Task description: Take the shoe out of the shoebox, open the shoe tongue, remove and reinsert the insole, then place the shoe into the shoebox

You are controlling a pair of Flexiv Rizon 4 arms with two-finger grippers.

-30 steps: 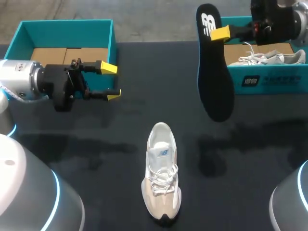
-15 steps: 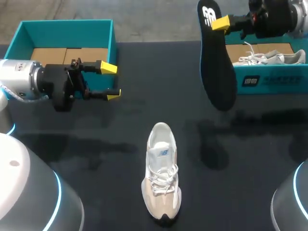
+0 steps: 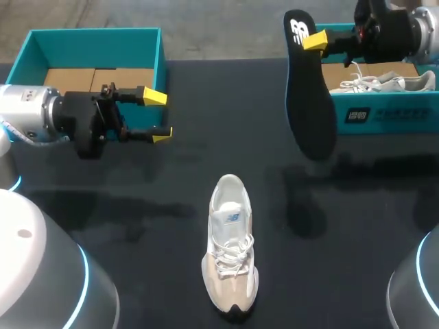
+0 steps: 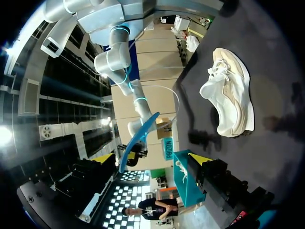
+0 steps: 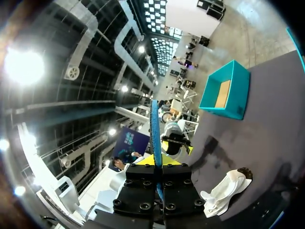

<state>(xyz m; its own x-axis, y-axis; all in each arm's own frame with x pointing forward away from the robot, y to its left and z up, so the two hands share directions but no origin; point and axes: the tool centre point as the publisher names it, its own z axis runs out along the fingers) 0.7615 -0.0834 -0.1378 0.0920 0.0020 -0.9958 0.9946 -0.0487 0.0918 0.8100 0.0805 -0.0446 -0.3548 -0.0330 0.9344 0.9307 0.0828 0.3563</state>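
Above table's [image 3: 206, 89] right side: insole [image 3: 309, 103] clamped by right gripper [image 3: 314, 41], hung clear | shoe [image 3: 230, 247] set mid-table | left gripper [image 3: 159, 116] held open, empty | step judged: reinsertion | next: insole to be aligned over shoe opening

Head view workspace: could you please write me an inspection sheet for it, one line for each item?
Surface: black table, shadows only on the bare part.
Job's things: white and beige laced sneaker stands upright on the table, in the near middle. Long black insole hangs in the air by its upper end. Left teal cardboard box shows only its brown floor. Right teal cardboard shoebox holds a second white shoe.
Clutter: nothing seen.
Grippers: right gripper is shut on the insole. Left gripper is open and empty, in front of the left box.
Cables: nothing seen on the table.
Surroundings: grey floor beyond the table's far edge.
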